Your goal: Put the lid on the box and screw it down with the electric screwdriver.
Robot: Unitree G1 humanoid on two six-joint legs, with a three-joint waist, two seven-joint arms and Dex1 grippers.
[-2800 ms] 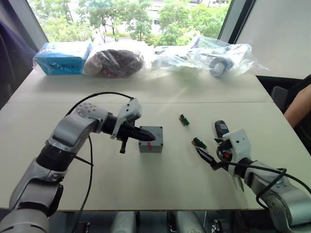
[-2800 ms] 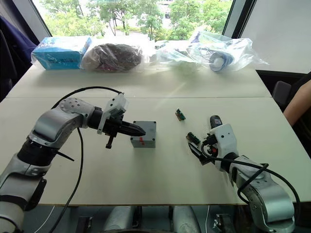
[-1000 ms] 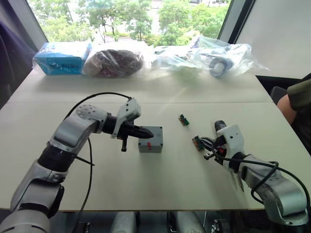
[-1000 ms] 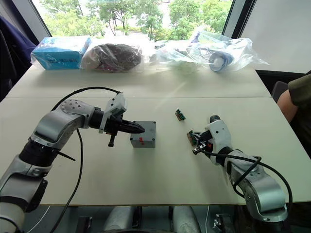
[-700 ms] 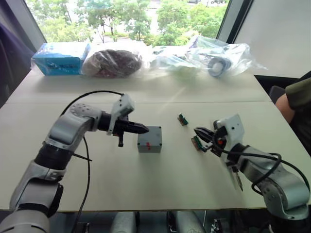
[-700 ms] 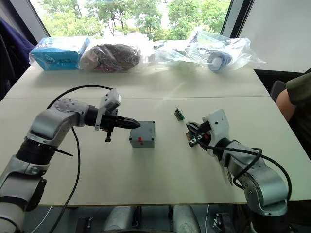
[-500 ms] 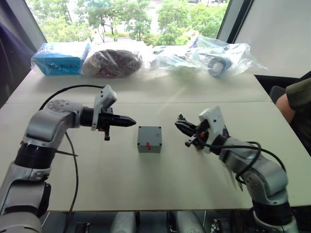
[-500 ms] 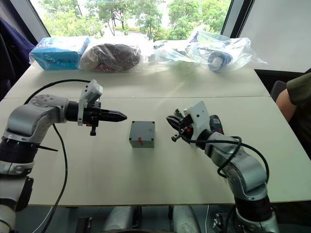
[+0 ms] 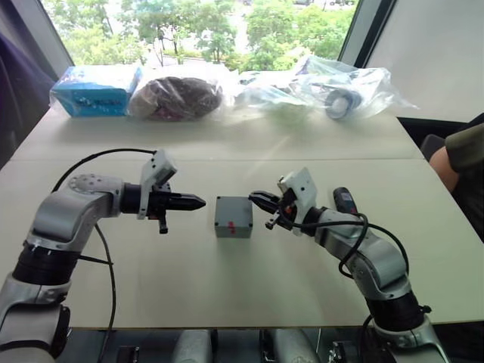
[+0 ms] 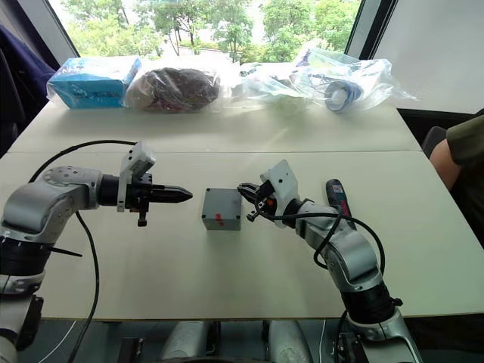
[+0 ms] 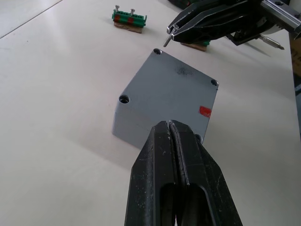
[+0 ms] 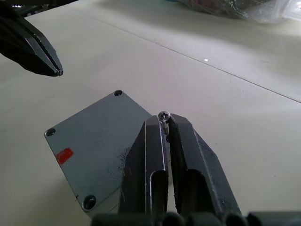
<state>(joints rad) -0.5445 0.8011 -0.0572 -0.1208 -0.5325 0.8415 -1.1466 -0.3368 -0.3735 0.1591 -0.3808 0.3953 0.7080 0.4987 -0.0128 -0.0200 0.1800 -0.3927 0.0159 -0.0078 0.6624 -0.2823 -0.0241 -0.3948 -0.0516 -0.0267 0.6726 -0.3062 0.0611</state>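
Observation:
The grey box [image 9: 233, 218] stands mid-table with the flat grey lid [image 11: 170, 92] lying on top, its corner holes showing. My left gripper [image 9: 201, 201] is shut and empty, pointing at the box from a little way off on its left. Close above the lid's right edge hovers my right gripper [image 9: 252, 198], shut on a small screw [image 12: 163, 115] held upright between its tips. The black electric screwdriver [image 9: 344, 201] lies on the table behind my right forearm.
Two green terminal blocks [image 11: 129, 19] lie to the right of the box. A blue carton [image 9: 97, 89] and several plastic bags [image 9: 333, 87] line the far side of the table. A person's sleeve [image 9: 467, 151] shows at the right edge.
My left gripper has pulled back from the box to its left. My right gripper has swung in from the right side of the table to the box's right edge.

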